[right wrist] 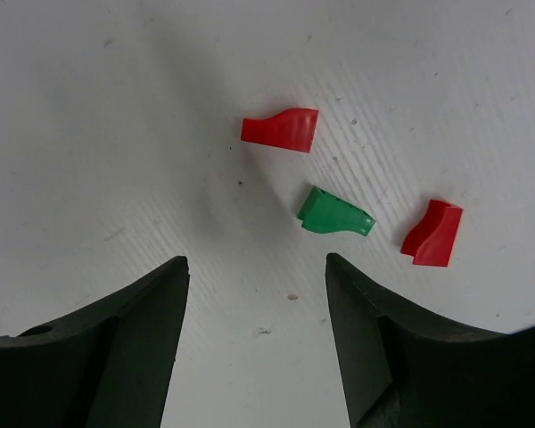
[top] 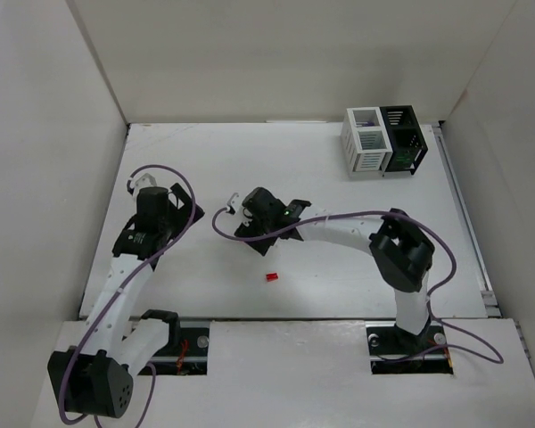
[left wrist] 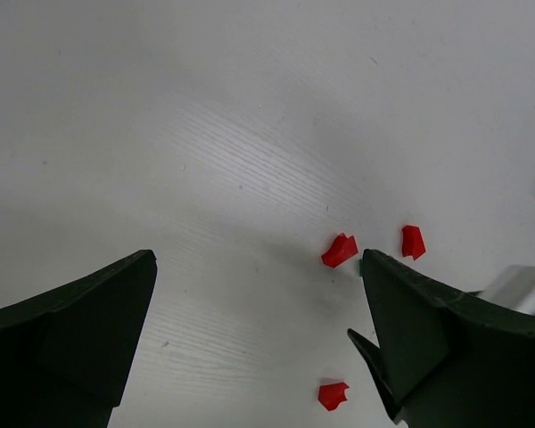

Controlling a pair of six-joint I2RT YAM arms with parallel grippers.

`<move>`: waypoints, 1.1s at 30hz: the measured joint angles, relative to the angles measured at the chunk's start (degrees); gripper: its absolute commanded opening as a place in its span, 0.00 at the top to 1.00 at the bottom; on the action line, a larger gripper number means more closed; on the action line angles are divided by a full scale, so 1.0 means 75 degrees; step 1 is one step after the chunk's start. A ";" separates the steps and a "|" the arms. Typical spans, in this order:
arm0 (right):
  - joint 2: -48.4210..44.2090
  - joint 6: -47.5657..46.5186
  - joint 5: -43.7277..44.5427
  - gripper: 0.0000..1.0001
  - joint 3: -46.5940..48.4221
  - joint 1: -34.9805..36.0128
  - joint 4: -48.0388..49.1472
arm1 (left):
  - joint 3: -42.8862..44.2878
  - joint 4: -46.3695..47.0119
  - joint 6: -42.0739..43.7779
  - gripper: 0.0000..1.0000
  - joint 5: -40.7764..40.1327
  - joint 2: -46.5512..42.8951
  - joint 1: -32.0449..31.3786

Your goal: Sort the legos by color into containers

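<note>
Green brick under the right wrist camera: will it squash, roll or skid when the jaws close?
The green brick looks like hard plastic, probably stiff. Its wedge shape lies flat, so rolling seems unlikely. Tiny beside the right gripper, likely light; a nudge may skid it.

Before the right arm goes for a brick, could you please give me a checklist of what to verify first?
1. Right gripper open, empty: ok.
2. Green lego touching no neighbour: ok.
3. Green lego centred in the right gripper's gap: not ok, it sits off to the view's right.
4. Left gripper open, empty: ok.
5. White bin and black bin upright: ok; what they hold: cannot tell.
</note>
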 measured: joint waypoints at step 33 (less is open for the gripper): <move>0.1154 0.0761 0.0058 0.42 0.0437 -0.0551 0.0437 | -0.0032 -0.0047 0.0000 0.00 0.0087 -0.0227 0.0000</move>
